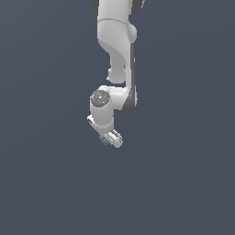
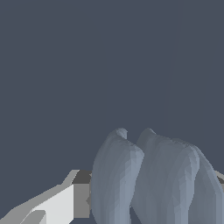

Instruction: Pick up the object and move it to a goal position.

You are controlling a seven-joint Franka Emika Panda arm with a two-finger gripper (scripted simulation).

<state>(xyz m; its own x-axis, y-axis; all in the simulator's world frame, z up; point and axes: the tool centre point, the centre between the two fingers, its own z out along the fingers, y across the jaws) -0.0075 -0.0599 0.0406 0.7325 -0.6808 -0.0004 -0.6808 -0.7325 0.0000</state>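
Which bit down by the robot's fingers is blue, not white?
The little blue-grey lumpy object, tucked at the gripper; the arm around it is white with dark grey parts.

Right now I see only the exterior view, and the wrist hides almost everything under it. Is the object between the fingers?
Observer: It seems so. In the wrist view the blue-grey object sits close to the camera, with a white finger beside it.
Operator: Is there a finger on the other side too?
Observer: Only a thin grey edge shows past the object there.
Operator: What shape is it?
Observer: Lumpy, with two rounded ridges side by side.
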